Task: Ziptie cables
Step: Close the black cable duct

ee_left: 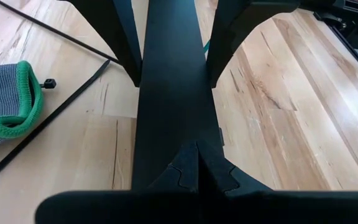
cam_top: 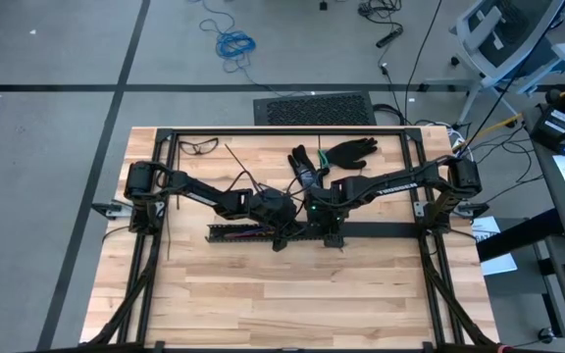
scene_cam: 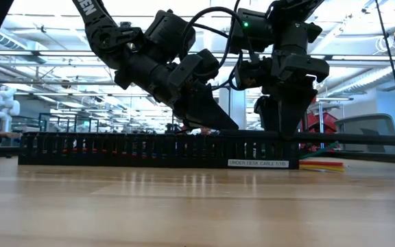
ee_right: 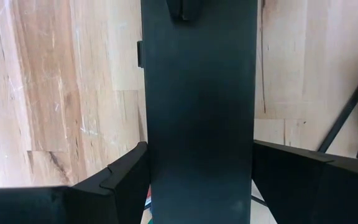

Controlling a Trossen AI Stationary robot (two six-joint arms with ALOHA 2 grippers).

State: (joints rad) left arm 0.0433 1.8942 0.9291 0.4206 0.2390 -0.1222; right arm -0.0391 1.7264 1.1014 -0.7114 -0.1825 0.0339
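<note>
A long black slotted rail (cam_top: pixel 263 232) lies across the table's middle. The cables run inside it; their coloured ends (scene_cam: pixel 321 165) stick out of one end onto the table. My left gripper (ee_left: pixel 197 171) is shut, its tips on the rail's flat top (ee_left: pixel 173 93). My right gripper (ee_right: pixel 201 177) straddles the same rail a little farther along, one finger on each long side. Zipties (ee_left: pixel 48 124) lie loose on the wood beyond the rail, toward the far edge. My left gripper presses its shut fingertips (scene_cam: pixel 214 123) down on the rail's top cover (ee_left: pixel 194 140), slanting down from the table's left side. The rail lies flat on the table. My right gripper clasps the two long edges of the rail's top cover between its fingers (ee_right: pixel 126 177), from above and across the rail.
Dark gloves (cam_top: pixel 346 152) and a grey glove with a green cuff (ee_left: pixel 11 99) lie behind the rail. Glasses (cam_top: pixel 199 147) sit at the far left. Bare wood (cam_top: pixel 292 304) reaches from the rail to the near edge.
</note>
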